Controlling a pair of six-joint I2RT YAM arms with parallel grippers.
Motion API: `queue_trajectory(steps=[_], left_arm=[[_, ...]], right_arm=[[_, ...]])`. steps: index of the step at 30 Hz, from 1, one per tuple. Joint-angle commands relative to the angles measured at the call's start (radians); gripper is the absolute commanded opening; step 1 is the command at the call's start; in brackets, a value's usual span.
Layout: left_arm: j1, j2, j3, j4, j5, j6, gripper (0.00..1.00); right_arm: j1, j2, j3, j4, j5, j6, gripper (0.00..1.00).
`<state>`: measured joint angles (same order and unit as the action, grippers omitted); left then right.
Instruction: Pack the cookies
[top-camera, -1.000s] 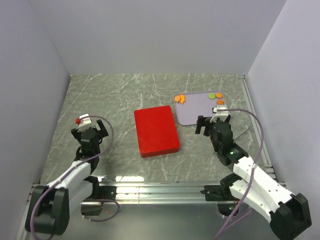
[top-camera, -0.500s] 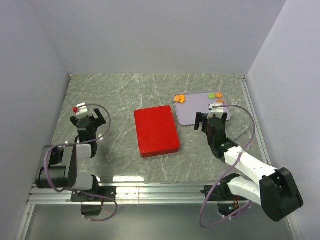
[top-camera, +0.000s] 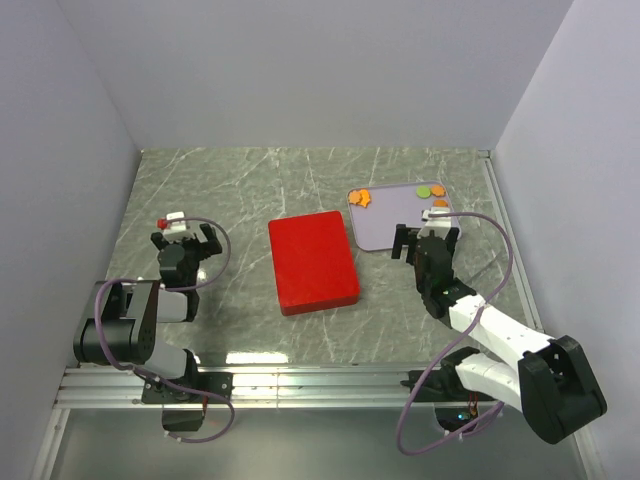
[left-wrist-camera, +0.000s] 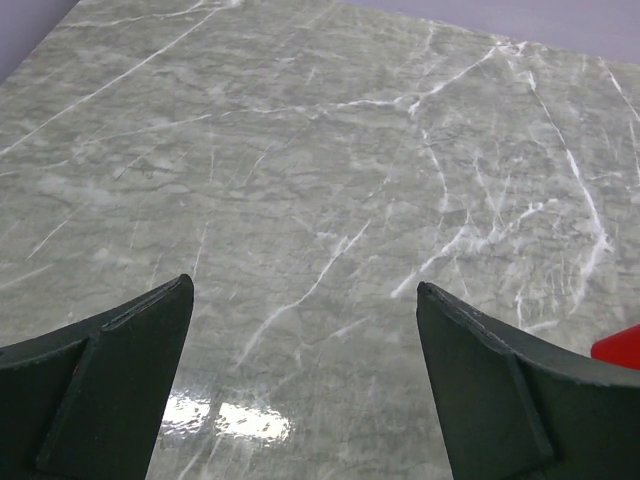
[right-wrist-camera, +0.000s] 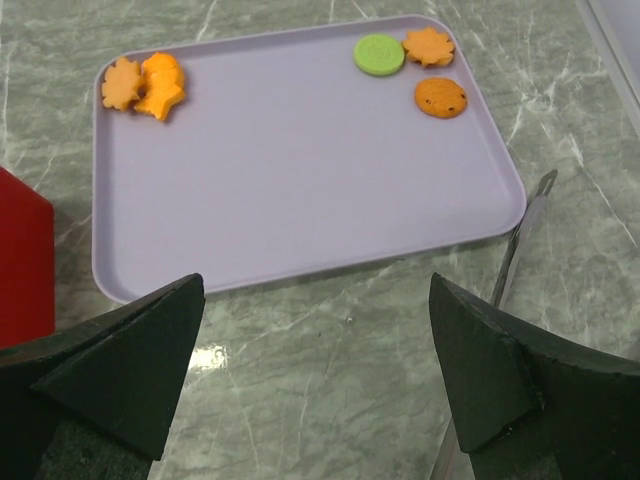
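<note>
Both claws gape empty, the left gripper (left-wrist-camera: 300, 395) over the table (left-wrist-camera: 300, 150), the right gripper (right-wrist-camera: 315, 385) just short of the lavender tray (right-wrist-camera: 300, 180), whose long axis runs left-right. The cookies (right-wrist-camera: 379, 54) lie flat along its far edge: one green and two orange at the right corner, overlapping orange ones at the left.

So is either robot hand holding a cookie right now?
No, nothing is held. The left gripper and right gripper are both open and empty; the cookies lie on the purple tray.

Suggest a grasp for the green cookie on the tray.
Probably top-down with the right pincer, closing near-to-far across the green cookie: it lies flat on the tray, and an orange cookie crowds its right side.
</note>
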<state>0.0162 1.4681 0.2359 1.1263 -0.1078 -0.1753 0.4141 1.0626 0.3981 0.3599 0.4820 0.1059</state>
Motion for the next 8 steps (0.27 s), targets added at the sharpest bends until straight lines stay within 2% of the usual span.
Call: queue_trajectory(steps=[1,8], left_arm=[[-0.009,-0.009,0.014,0.078,0.025,0.025,0.99],[-0.002,-0.008,0.017,0.073,0.042,0.023,0.99]], right_arm=[[-0.008,-0.016,-0.021,0.085,0.030,-0.002,1.00],[-0.027,-0.036,-0.061,0.119,0.036,0.021,1.00]])
